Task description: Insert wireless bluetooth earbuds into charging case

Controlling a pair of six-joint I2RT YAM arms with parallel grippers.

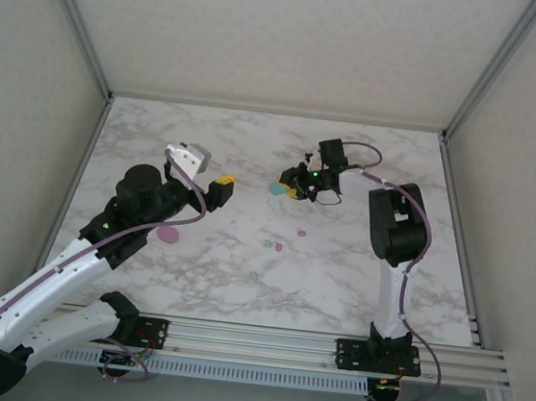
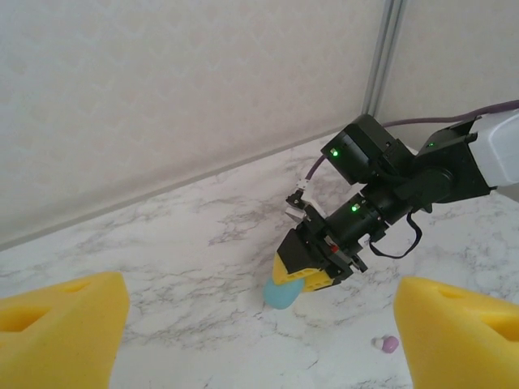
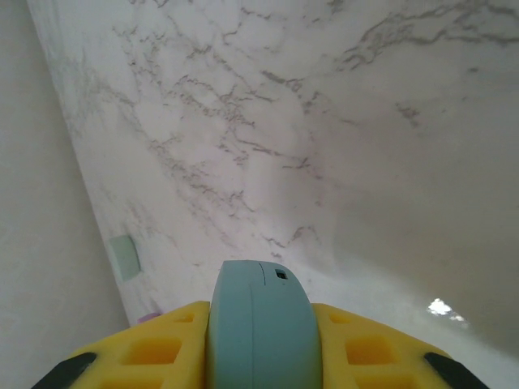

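Left hand (image 2: 263, 328) gapes wide and empty, while right hand (image 2: 306, 271) clamps a cyan oval case (image 2: 280, 295).

Left arm (image 1: 142, 201) holds its fingers (image 2: 61, 328) spread wide; right arm (image 1: 395, 230) has fingers (image 3: 154, 348) clamped.

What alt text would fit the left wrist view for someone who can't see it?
The right gripper holds a pale blue oval case in its yellow jaws over a marbled table. A small pink earbud lies nearby, and the yellow jaws of the left gripper stand wide apart in the foreground.
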